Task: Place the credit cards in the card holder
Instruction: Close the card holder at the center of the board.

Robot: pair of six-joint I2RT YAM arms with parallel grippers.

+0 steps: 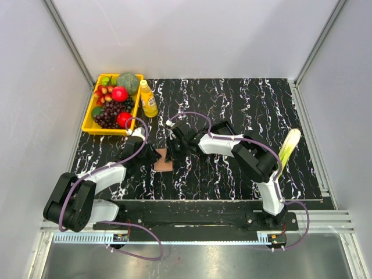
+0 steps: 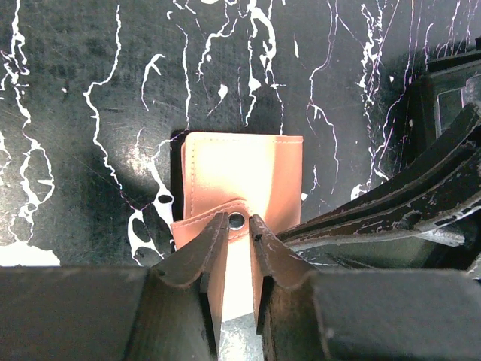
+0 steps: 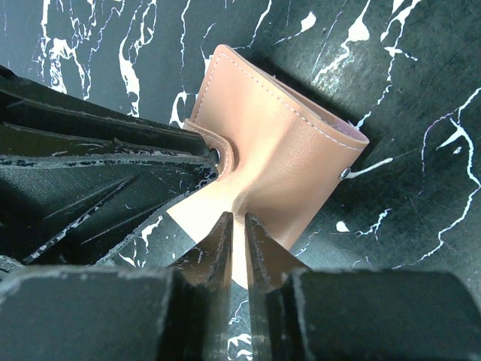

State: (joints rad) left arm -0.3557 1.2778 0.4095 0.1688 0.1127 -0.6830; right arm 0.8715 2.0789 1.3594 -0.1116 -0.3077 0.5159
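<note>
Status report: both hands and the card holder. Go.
Left hand shut on card holder flap by the snap. Right hand pinching another leaf. Holder down on table. No cards in view, no obstruction at the holder.

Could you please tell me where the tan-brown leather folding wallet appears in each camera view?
Top external: the tan-brown leather folding wallet lies left of centre.
Left wrist: wallet at centre.
Right wrist: wallet at centre, tilted.
Shared landmark: the black white-veined tabletop under it.

The card holder (image 2: 240, 177) is tan-brown with paler stitching. The tabletop (image 1: 244, 99) is black, veined in white; the tray (image 1: 102, 131) is yellow
</note>
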